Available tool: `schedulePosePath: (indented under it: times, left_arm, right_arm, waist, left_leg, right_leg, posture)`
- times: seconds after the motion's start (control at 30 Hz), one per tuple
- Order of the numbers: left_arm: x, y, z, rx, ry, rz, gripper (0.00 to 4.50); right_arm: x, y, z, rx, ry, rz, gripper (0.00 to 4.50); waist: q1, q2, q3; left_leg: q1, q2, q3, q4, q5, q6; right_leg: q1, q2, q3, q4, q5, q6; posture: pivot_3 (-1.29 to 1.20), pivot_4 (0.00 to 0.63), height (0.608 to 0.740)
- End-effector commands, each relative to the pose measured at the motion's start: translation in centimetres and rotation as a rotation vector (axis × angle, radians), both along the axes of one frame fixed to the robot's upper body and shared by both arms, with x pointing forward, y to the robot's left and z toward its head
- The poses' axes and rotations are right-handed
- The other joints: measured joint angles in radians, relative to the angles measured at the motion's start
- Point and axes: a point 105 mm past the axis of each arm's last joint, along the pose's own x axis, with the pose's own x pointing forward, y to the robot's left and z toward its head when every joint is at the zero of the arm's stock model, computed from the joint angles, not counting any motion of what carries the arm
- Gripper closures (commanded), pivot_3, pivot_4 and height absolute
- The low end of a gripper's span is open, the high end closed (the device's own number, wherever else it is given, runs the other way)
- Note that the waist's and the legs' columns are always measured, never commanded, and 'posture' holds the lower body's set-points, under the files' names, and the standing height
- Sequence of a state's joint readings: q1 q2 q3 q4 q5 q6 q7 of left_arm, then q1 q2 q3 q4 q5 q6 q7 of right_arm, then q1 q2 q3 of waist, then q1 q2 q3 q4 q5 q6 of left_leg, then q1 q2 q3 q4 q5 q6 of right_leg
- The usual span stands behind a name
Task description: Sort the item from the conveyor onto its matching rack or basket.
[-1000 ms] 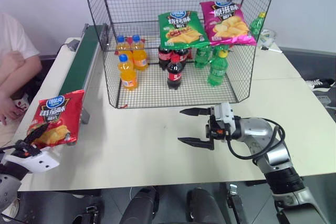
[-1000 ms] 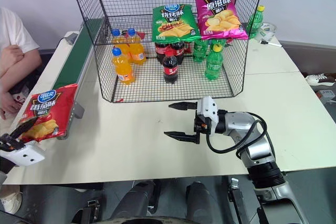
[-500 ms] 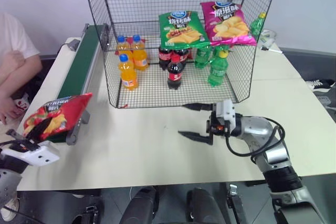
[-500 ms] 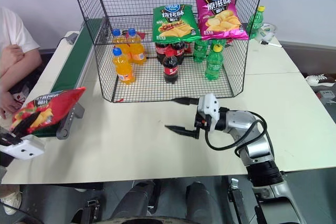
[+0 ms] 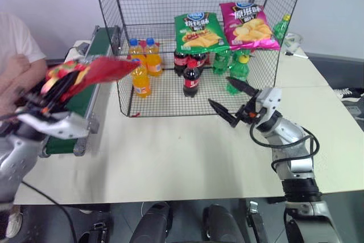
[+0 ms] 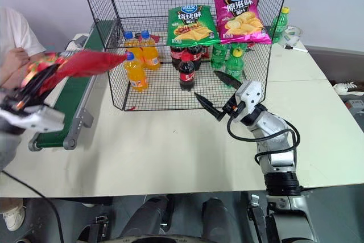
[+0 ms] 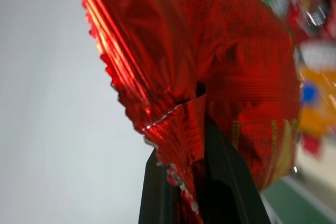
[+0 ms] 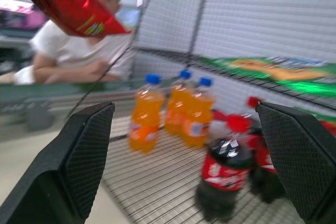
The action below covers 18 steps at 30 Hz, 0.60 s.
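In the left eye view, the left gripper (image 5: 42, 92) sits at the left edge of the frame, its fingers clamped together on one end of the red crisp bag (image 5: 94, 71), which is held off the table and stretches level toward the black wire rack (image 5: 114, 32) at upper centre. Below the bag runs the green conveyor (image 5: 85, 86). Right of centre, the right gripper (image 5: 232, 98) hovers with fingers spread apart, empty, just before the rack's lower tier of bottles. The right eye view gives the same layout; a green crisp bag (image 6: 192, 25) and a magenta crisp bag (image 6: 241, 11) lean on the shelf at upper centre. In the left wrist view, the black fingers (image 7: 157, 192) pinch the bag's crimped seam at the bottom of the frame. In the right wrist view, the bag hangs at upper left and a person (image 8: 73, 51) sits behind it. The grip looks thin, so the carry should stay smooth, with the bag's free end lifted clear of the rack's wire edge before it enters the crisp shelf.
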<state>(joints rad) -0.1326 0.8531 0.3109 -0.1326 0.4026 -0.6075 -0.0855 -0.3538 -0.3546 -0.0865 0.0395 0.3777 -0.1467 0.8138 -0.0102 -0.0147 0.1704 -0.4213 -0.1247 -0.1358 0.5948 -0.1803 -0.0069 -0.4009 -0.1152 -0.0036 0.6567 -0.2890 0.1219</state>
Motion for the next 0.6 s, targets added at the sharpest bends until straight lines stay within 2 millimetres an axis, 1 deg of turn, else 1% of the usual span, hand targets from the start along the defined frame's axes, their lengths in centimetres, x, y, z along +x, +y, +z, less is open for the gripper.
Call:
schedulePosePath:
  times: [0.03,0.13,0.27,0.33,0.37,0.43,0.53,0.6]
  left_arm:
    - [1.9,-1.8,0.7,-0.032,-0.025,-0.050,4.46]
    - [4.3,-3.7,1.0,-0.052,-0.051,-0.077,4.46]
    - [7.6,-4.9,1.4,-0.071,-0.087,-0.055,4.46]
    - [9.4,-5.4,1.6,-0.052,-0.116,-0.025,4.46]
    - [10.2,-5.5,2.0,-0.046,-0.135,-0.003,4.46]
    - [11.3,-5.6,2.5,-0.024,-0.167,0.025,4.46]
    - [12.6,-5.6,2.1,0.033,-0.171,0.058,4.46]
    - [13.4,-5.2,1.9,0.046,-0.171,0.081,4.46]
  right_arm:
    - [-0.6,0.1,1.3,0.034,-0.057,-0.015,0.00]
    - [-0.8,0.6,1.3,0.042,-0.060,-0.022,0.00]
    - [-0.9,1.1,1.3,0.054,-0.062,-0.035,0.00]
    - [-0.9,1.2,1.4,0.056,-0.064,-0.040,0.00]
    - [-0.9,1.1,1.4,0.055,-0.064,-0.043,0.00]
    - [-1.0,1.0,1.5,0.052,-0.065,-0.049,0.00]
    - [-1.0,0.9,1.5,0.048,-0.066,-0.055,0.00]
    - [-1.0,0.9,1.6,0.046,-0.061,-0.056,0.00]
  waist:
    - [-0.003,0.000,0.000]
    - [-0.005,0.000,0.000]
    - [-0.003,0.000,0.000]
    - [-0.002,0.000,0.000]
    - [-0.003,0.000,0.000]
    - [-0.003,0.000,0.000]
    - [-0.005,0.000,0.000]
    - [-0.007,0.000,0.000]
  left_leg:
    - [0.000,-0.001,0.000,0.000,0.000,0.000]
    - [0.001,-0.001,0.001,0.000,0.001,-0.001]
    - [0.001,-0.001,0.000,0.000,0.001,-0.001]
    - [0.001,-0.001,0.000,0.001,0.001,-0.001]
    - [0.001,-0.001,0.000,0.001,0.001,-0.001]
    - [0.001,-0.001,0.000,0.001,0.001,-0.001]
    - [0.001,-0.002,0.000,0.001,0.001,-0.001]
    - [0.001,-0.002,0.000,0.001,0.001,-0.001]
  right_leg:
    - [0.002,-0.001,0.000,0.002,0.000,0.000]
    - [0.001,0.000,0.001,0.005,0.000,0.000]
    - [0.000,0.000,0.001,0.006,0.000,0.000]
    - [0.000,0.000,0.001,0.006,0.000,0.001]
    - [0.000,0.000,0.001,0.006,0.000,0.001]
    - [0.000,0.000,0.001,0.007,0.000,0.001]
    - [0.000,0.000,0.001,0.007,0.000,0.001]
    - [0.000,0.000,0.001,0.007,0.000,0.002]
  posture:
    - [0.00,0.150,0.740]
    - [0.00,0.150,0.740]
    - [0.00,0.150,0.740]
    - [0.00,0.150,0.740]
    - [0.00,0.150,0.740]
    - [0.00,0.150,0.740]
    - [0.00,0.150,0.740]
    - [0.00,0.150,0.740]
